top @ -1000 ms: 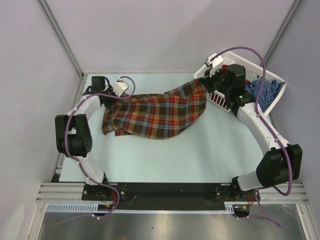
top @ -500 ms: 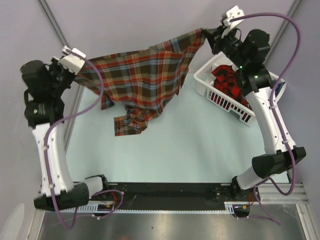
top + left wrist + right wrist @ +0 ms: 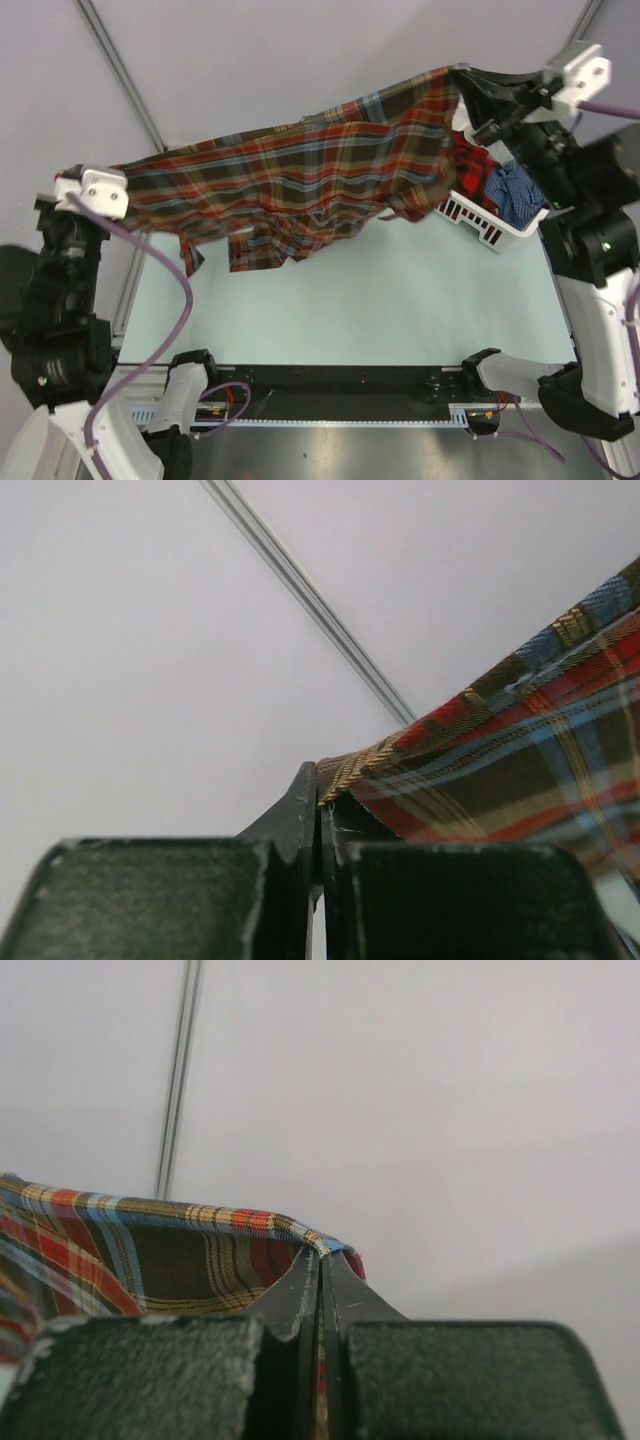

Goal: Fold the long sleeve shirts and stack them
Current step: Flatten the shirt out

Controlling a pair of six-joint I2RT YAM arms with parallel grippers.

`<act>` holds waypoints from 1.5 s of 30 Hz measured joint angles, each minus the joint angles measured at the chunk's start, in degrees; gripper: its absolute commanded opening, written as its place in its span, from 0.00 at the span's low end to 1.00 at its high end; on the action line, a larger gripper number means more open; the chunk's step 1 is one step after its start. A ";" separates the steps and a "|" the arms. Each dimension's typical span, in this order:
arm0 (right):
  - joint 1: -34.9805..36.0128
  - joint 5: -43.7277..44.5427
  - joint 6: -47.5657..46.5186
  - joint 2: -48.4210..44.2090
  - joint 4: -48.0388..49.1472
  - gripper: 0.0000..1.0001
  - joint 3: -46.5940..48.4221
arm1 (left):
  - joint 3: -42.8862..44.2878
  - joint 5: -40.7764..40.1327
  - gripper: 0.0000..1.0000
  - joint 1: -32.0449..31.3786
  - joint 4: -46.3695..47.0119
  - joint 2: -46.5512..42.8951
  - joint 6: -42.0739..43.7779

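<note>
- Currently I have the soft brown, red-orange and light-blue plaid button-up shirt [image 3: 300, 180] spread in the air between my two hands, above the pale green tabletop [image 3: 400, 300].
- My left gripper [image 3: 318, 798] is pinched tight on a hem corner at the shirt's left end. My right gripper [image 3: 322, 1260] is clamped on the fabric edge at its right end, above the white plastic laundry basket [image 3: 480, 228].
- The cloth sags in the middle, and a loose flap, perhaps a sleeve, dangles below it left of centre.
- The red-and-black plaid shirt [image 3: 468, 165] and the blue checked shirt [image 3: 510, 190] lie in that basket, not yet handled.
- I judge this to be the spreading-out step for the first shirt: nothing is folded or stacked.
- Next I should bring both hands down together with the cloth taut, away from the basket, so the dangling part lands flat rather than bunched underneath.
</note>
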 measured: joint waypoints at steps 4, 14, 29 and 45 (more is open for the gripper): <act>0.57 0.33 -0.63 -3.43 -0.09 0.00 0.48 | 4.17 0.35 0.00 0.00 1.29 -1.97 -0.55; -0.79 1.31 -5.11 0.98 2.47 0.00 -22.93 | -16.26 2.05 0.00 0.07 -0.63 5.86 0.22; -3.45 6.75 -0.87 54.07 14.58 0.00 36.83 | 40.85 -6.05 0.00 0.22 11.06 57.27 -16.63; -7.50 -9.44 -5.27 15.67 34.21 0.00 -21.53 | -38.58 11.65 0.00 3.15 50.77 13.84 -2.43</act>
